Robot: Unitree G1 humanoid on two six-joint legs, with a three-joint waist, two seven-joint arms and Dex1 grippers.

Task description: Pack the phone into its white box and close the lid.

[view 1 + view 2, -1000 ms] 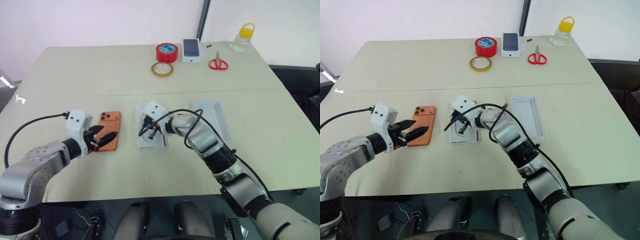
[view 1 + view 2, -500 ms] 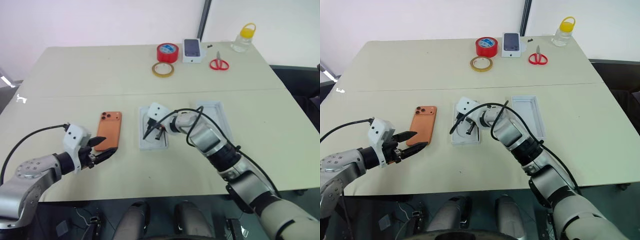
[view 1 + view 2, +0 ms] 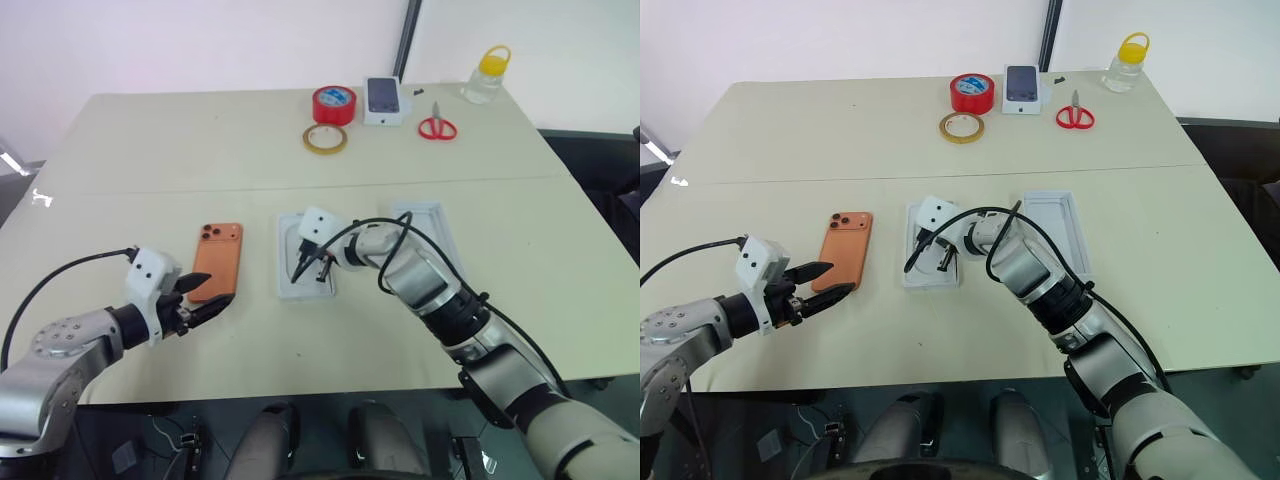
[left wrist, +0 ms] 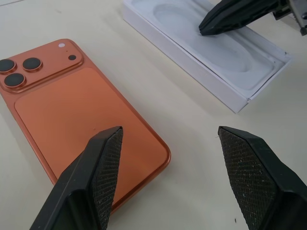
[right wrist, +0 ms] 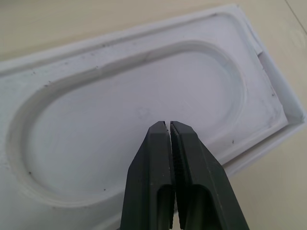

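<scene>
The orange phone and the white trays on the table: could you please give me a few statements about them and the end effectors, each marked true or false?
1. The orange phone lies camera side up on the table. True.
2. The left end effector is shut on the phone. False: its fingers stand open near the phone's near end, holding nothing.
3. The right end effector is shut above the white box with its oval recess. True.
4. The phone lies inside the white box. False: it lies on the table to the left of it.
5. The lid covers the box. False: it lies open to the right of it.
</scene>
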